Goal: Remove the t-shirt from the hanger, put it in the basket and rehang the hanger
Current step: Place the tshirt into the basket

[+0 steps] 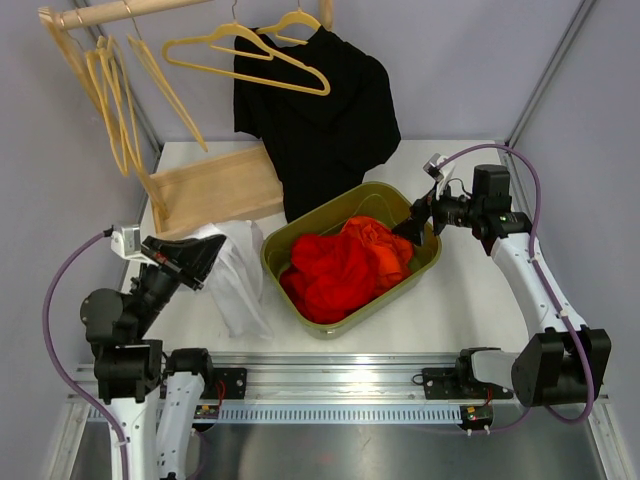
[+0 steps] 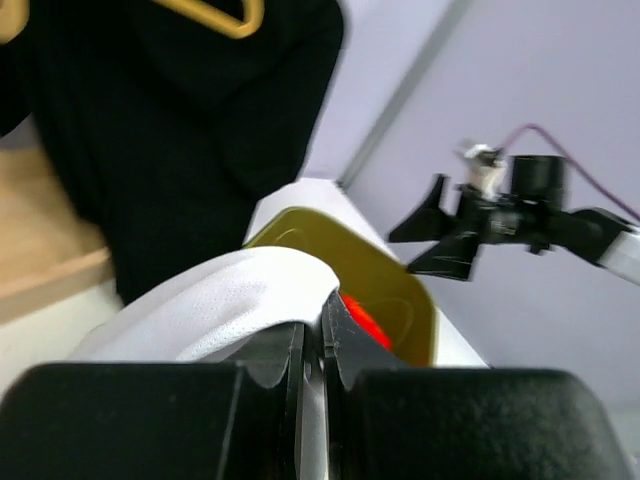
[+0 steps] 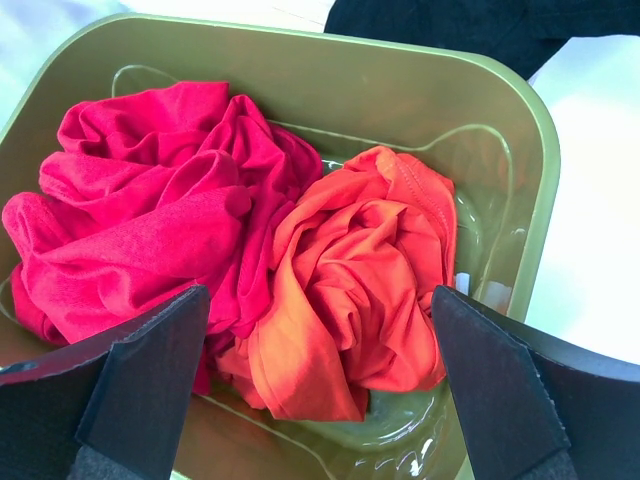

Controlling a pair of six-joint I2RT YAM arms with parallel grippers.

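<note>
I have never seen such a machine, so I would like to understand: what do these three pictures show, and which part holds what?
These are two robot arms bolted to a table, each ending in a two-finger gripper. One picture looks down from above; the other two come from cameras on the wrists. The left gripper is shut on a white garment. The right gripper hangs open over a green bin holding red cloth and orange cloth. Behind, a black t-shirt hangs on a yellow hanger; a wooden tray lies beside it.
</note>
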